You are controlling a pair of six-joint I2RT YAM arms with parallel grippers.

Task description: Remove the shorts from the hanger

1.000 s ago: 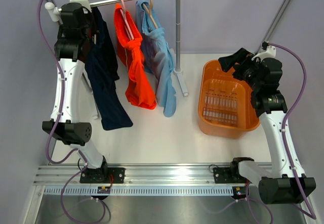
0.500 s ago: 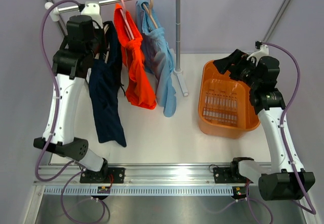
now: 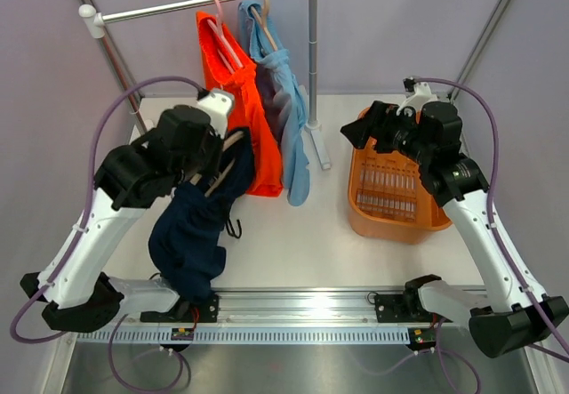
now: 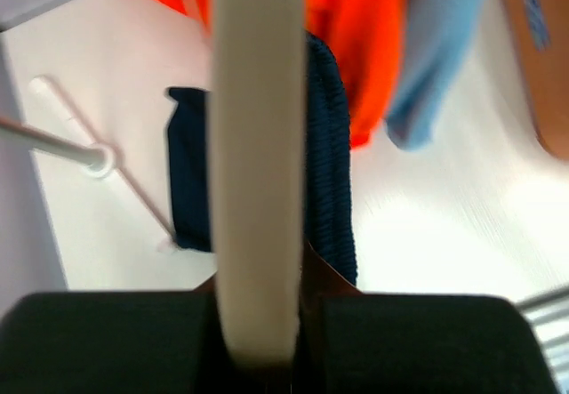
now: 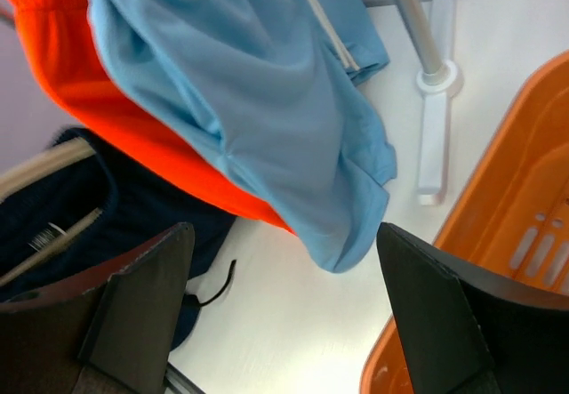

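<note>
Softly bunched navy shorts [image 3: 191, 234], curved hanger [image 4: 258, 145]

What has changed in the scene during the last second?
The left end effector, shut on the hanger, carried the navy shorts off the rail toward the near edge. The open right end effector swung left. The orange shorts and light blue shorts stayed hanging.

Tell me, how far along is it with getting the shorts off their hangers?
Done: the navy pair and its hanger are off the rail. In hand: the left pincer is shut on that hanger, the shorts still draped over it; the open right pincer faces them. Left: pull the navy pair free, then do the orange pair and the blue pair, both hanging on the rail.
</note>
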